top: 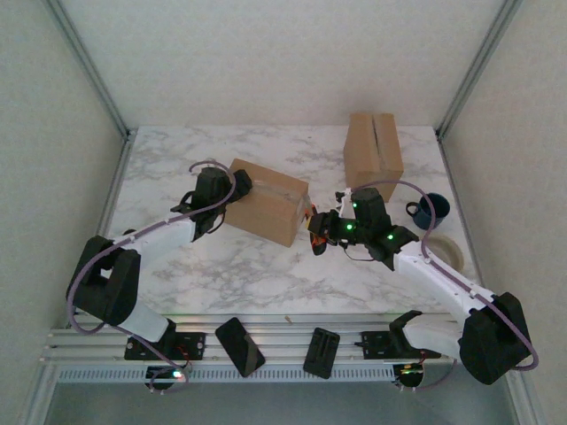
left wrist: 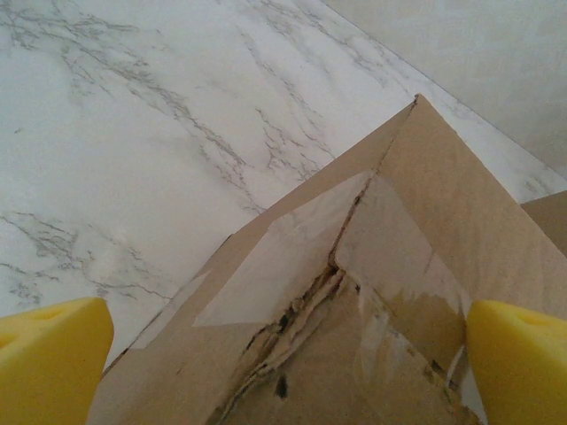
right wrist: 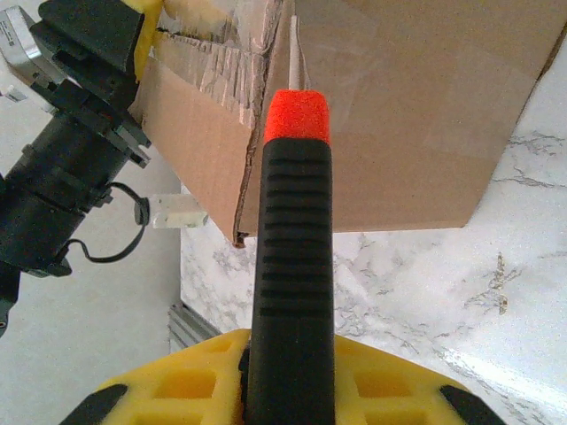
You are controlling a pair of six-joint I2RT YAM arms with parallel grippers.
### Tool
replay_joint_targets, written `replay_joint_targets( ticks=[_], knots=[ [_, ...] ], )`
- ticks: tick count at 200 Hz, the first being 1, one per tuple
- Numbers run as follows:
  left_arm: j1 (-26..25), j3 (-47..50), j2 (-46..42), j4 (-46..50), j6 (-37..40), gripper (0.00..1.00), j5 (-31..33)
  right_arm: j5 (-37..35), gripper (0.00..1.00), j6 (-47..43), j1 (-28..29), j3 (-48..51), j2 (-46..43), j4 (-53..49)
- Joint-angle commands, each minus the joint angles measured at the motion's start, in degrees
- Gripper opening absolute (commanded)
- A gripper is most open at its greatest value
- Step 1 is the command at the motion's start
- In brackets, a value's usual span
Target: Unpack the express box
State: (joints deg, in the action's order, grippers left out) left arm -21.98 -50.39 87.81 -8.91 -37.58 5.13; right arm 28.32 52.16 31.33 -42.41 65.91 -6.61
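Express box (top: 266, 202): likely light, stiff cardboard, crushable; brace at left end, left gripper (left wrist: 285, 359) spread astride it. Right gripper (right wrist: 292, 381) clamped on box cutter (right wrist: 292, 230).

The top camera sits high above and behind the arm bases, looking down and forward over the whole table (top: 266, 274) from far off. The left wrist camera looks past the left pads (left wrist: 49, 354) onto the top of the box (left wrist: 372, 292), very close. The right wrist camera looks along the tool (right wrist: 292, 266) between the right pads (right wrist: 177, 390) at the box's end, close, with the left arm (right wrist: 71, 168) at its left edge. All three views share the box.
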Motion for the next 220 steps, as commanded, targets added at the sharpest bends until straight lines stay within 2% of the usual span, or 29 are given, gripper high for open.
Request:
replay_joint_targets(
  ticks=[1, 143, 220],
  knots=[
    [-0.52, 3.01, 4.67, 12.63, 1.02, 0.99, -1.17, 2.28, 0.00, 0.96, 0.42, -0.52, 0.70, 0.98],
    [-0.52, 2.84, 5.30, 12.68, 1.02, 0.99, -1.35, 8.50, 0.00, 4.34, 2.47, 2.42, -0.26, 4.50],
    [-0.52, 2.67, 5.77, 12.67, 1.02, 0.99, -1.35, 9.39, 0.00, 4.27, 4.15, 2.71, -2.73, 0.72]
  ],
)
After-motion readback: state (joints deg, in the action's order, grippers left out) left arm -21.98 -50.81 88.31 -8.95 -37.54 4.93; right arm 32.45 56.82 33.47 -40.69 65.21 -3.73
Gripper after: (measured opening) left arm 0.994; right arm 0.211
